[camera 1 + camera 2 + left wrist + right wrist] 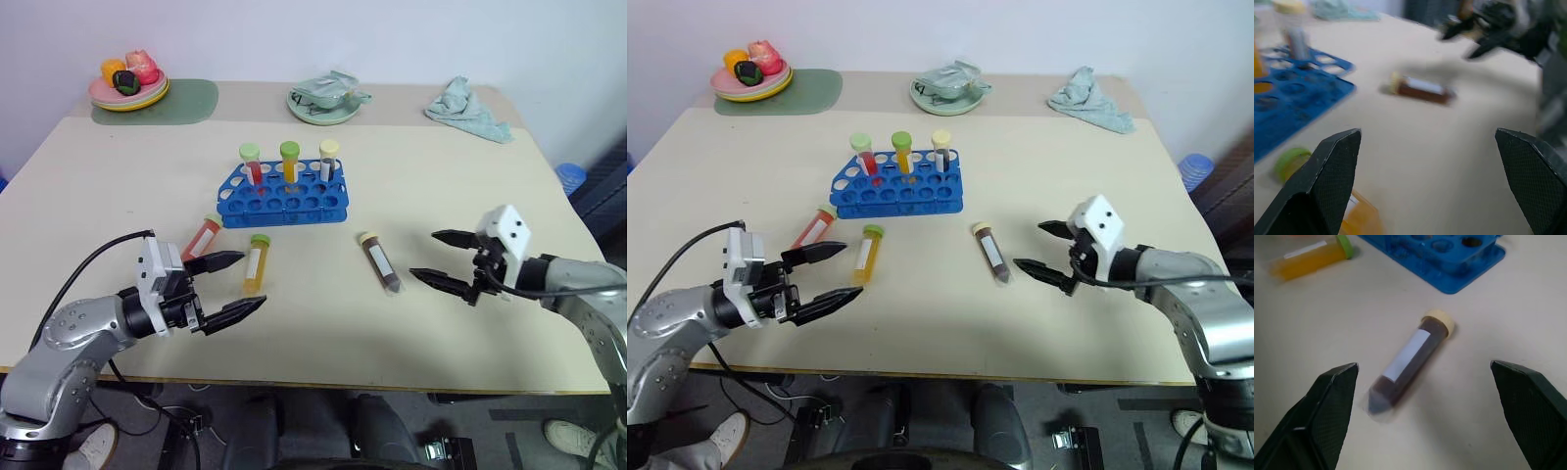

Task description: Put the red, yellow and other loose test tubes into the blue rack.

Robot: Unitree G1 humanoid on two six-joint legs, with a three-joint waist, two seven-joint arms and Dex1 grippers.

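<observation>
Three loose tubes are seen lying flat on the desk (118, 176) in front of the blue rack (284, 196): red tube (203, 236), yellow tube (255, 264), brown tube (380, 262). The left gripper (233, 284) is held wide open and empty beside the yellow tube; the right gripper (443, 259) gapes empty near the brown one.
</observation>
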